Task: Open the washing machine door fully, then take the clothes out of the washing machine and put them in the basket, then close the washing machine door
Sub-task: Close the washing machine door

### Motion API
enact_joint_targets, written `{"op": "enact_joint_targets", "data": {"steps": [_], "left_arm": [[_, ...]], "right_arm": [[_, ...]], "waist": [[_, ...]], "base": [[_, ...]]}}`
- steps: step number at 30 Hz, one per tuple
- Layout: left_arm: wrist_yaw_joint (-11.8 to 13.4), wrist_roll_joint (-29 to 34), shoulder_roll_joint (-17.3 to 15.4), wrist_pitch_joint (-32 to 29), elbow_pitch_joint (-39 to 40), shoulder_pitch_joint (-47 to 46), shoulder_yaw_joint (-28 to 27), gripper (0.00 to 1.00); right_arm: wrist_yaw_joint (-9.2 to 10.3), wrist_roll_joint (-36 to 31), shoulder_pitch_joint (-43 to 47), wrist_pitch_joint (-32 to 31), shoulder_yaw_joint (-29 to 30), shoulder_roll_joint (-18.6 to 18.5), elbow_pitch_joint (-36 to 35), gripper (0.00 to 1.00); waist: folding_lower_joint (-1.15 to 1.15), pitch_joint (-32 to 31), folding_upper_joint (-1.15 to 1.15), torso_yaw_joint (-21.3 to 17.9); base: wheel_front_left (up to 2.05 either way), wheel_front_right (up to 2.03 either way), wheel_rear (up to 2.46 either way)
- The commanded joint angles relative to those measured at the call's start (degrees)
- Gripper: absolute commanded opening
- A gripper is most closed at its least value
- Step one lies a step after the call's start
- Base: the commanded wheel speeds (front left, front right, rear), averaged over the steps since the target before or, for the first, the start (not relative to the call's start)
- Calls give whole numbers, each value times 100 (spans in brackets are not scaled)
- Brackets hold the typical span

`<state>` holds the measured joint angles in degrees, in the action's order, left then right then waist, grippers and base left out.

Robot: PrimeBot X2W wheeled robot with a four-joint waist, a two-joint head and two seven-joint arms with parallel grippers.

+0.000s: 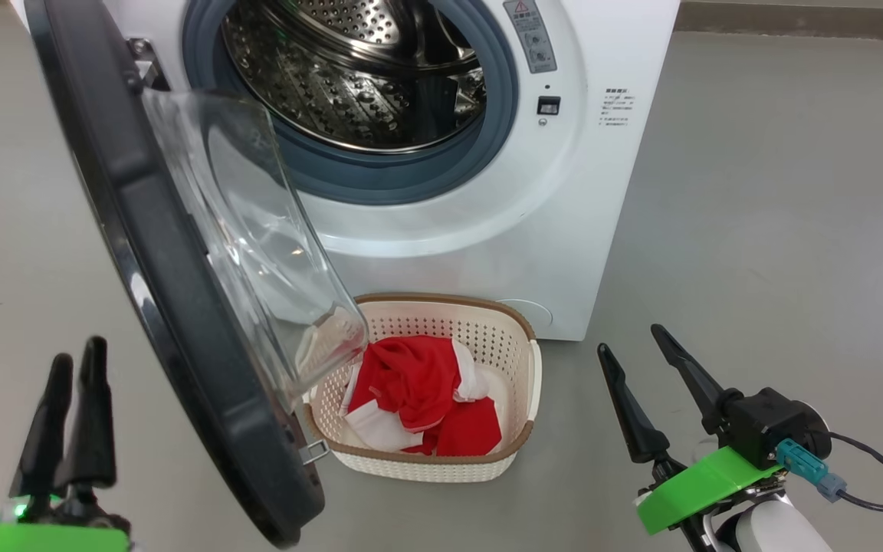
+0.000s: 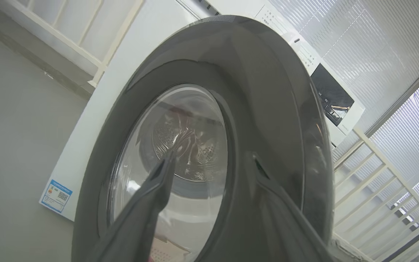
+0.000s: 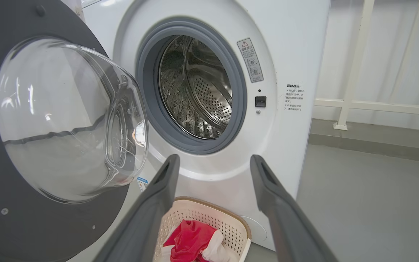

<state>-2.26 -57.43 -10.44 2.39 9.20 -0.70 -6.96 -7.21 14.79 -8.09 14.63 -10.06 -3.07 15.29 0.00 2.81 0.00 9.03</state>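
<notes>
Bright, even indoor light; head view sharp, wrist views wide-angle and bent at the edges.
Diffuse light, only faint shadows on floor (image 1: pixel 756 192). White glare streaks on glass of washing machine door (image 3: pixel 67 120), sparkle dots on steel drum (image 1: pixel 349 84). Left wrist view backlit by bright blinds (image 2: pixel 376 43), door rim reads dark and murky, left claw (image 2: pixel 214 157) near lens, soft. Right claw (image 3: pixel 215 158) also slightly out of focus; railing (image 3: pixel 355 72) leans at frame edge.

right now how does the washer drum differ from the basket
The drum is shiny round steel; the basket is cream rectangular plastic with a brown rim. The visible part of the drum is empty; the basket holds the red and white clothes. Both have perforated walls.
</notes>
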Motion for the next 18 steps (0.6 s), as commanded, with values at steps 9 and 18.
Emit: {"op": "enact_joint_targets", "data": {"steps": [9,18], "left_arm": [[49,2276,-324,1176,-398,200,163,100],[186,3679,-163,1258,-518,383,164,100]], "right_arm": [[-28,126,-78,37,-144,19,-158,100],[-28,160,-11,37,-156,19,-182,100]], "waist": [[0,-118,0,-120],[0,-161,0,-161]], "base": [[0,0,0],[0,0,0]]}}
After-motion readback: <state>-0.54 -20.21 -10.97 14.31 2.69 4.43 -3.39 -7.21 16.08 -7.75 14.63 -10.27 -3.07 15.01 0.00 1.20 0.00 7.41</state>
